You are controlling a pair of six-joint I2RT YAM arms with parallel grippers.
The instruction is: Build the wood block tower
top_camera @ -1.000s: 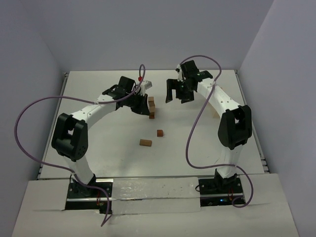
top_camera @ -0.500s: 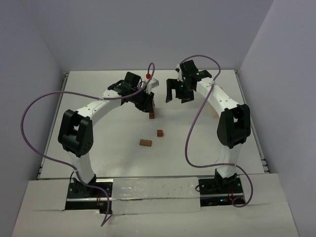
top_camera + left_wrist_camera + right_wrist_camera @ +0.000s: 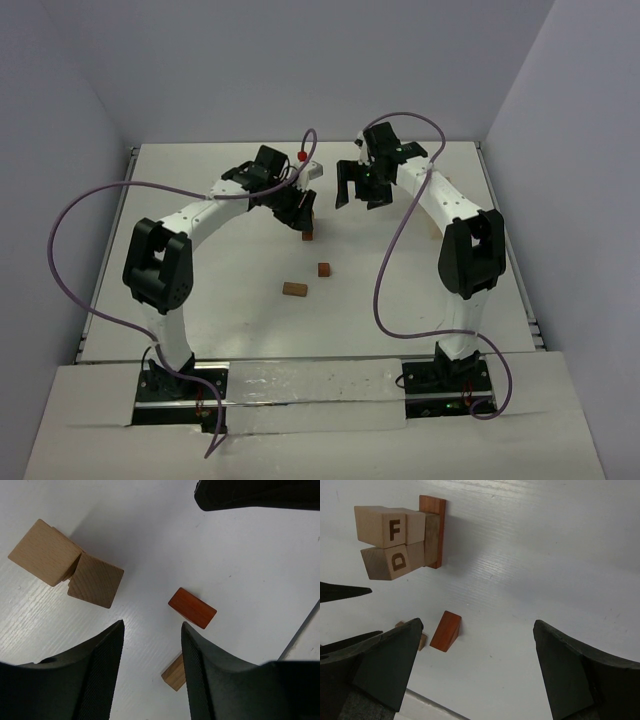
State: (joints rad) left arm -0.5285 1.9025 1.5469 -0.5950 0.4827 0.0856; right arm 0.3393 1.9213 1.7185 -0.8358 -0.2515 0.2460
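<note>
Left gripper (image 3: 151,630): fingers apart, empty, tower (image 3: 95,580) just beyond fingertips; right gripper (image 3: 477,630): spread wide, empty, tower ahead

One tan wood block (image 3: 380,527) bears the letter F, and the touching tan block (image 3: 387,562) bears D.

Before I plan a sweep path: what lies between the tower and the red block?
Nothing: only bare table lies between the tower and the red block, clearest in the right wrist view.
</note>
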